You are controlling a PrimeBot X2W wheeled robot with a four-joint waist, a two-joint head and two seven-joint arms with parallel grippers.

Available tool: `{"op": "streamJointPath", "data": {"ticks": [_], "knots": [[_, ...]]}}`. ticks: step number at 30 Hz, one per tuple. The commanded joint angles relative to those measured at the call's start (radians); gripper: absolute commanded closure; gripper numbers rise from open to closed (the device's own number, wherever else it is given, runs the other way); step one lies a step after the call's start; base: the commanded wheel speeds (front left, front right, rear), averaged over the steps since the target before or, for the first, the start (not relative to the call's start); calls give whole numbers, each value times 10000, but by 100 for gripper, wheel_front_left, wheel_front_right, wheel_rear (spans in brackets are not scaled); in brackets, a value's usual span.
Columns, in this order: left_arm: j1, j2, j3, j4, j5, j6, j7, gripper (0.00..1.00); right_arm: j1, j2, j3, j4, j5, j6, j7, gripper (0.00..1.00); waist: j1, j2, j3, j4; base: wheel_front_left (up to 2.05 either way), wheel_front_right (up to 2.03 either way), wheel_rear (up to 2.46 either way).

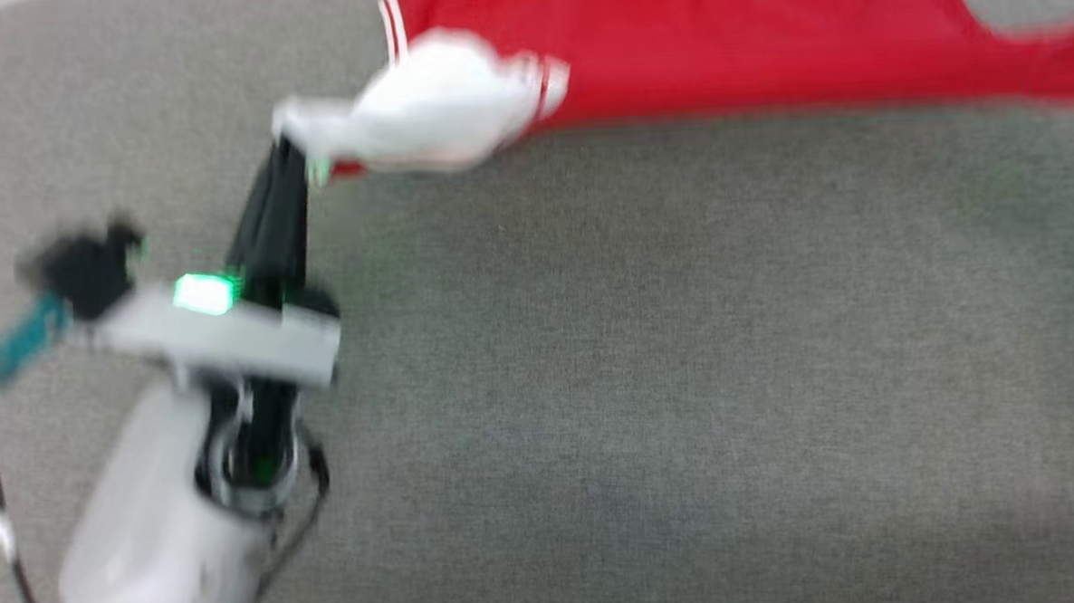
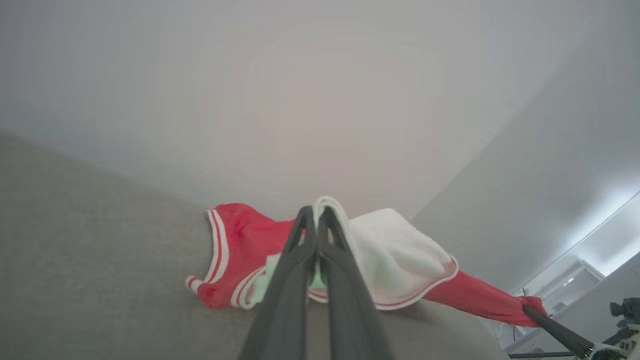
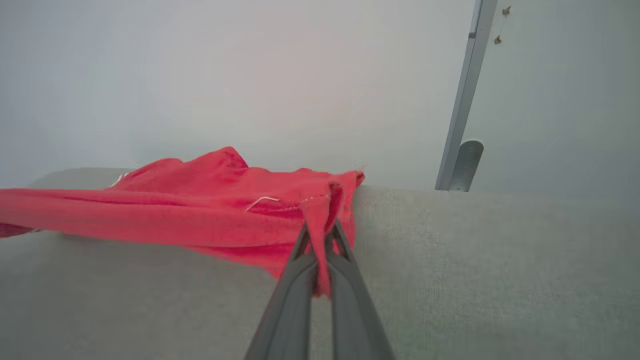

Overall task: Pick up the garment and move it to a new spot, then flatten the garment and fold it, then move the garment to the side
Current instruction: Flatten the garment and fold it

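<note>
The garment point(image 1: 716, 40), a red jersey with a white panel and striped trim, stretches across the top of the head view above the grey surface. My left gripper point(image 1: 290, 154) is shut on its white corner at the left end. The left wrist view has that gripper point(image 2: 315, 215) pinching the white panel of the garment point(image 2: 395, 255), with red cloth trailing right to the other arm's dark fingers point(image 2: 550, 327). My right gripper point(image 3: 320, 232) is shut on a red edge of the garment point(image 3: 200, 200), which spreads away to the left.
Grey fabric-covered surface point(image 1: 640, 378) spreads under both arms. A pale wall rises behind it, with a grey metal bar point(image 3: 462, 95) and bracket at the right in the right wrist view. White furniture point(image 2: 565, 285) shows at the far right of the left wrist view.
</note>
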Motion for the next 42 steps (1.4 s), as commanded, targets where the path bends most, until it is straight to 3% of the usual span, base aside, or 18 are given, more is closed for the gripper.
{"op": "streamJointPath", "data": {"ticks": [1, 7, 14, 20, 26, 33, 42], "knots": [[599, -48, 169, -239, 164, 20, -44, 100, 538, -98, 23, -262, 82, -14, 99, 100, 0, 0, -447, -29, 0, 0, 0], [3096, 15, 567, -1155, 1156, 20, -44, 100, 2817, -715, -420, -1758, 397, -14, 772, 100, 0, 0, -1128, -96, 0, 0, 0], [5064, 184, 526, -2357, 1899, 90, -43, 100, 5207, -896, -1829, -3243, 46, -14, 1464, 100, 0, 0, -1550, -64, 0, 0, 0], [6316, 584, 475, -3511, 2327, 601, 37, 100, 6797, -511, -3127, -4447, -400, -14, 2060, 100, 0, 0, -1652, -96, 0, 0, 0], [7242, 849, 538, -4897, 2587, 1205, 222, 100, 8102, 341, -4479, -5891, -1020, -14, 3024, 100, 0, 0, -1515, -119, 0, 0, 0], [6466, 1009, 356, -4964, 2838, 1355, 731, 100, 7737, 1050, -4907, -6331, -1814, -14, 3874, 100, 0, 0, -1142, -135, 0, 0, 0], [3992, 731, 62, -3575, 3284, 1105, 983, 100, 5485, 1428, -4355, -4745, -2798, -14, 4423, 100, 0, 0, -176, -39, 0, 0, 0]]}}
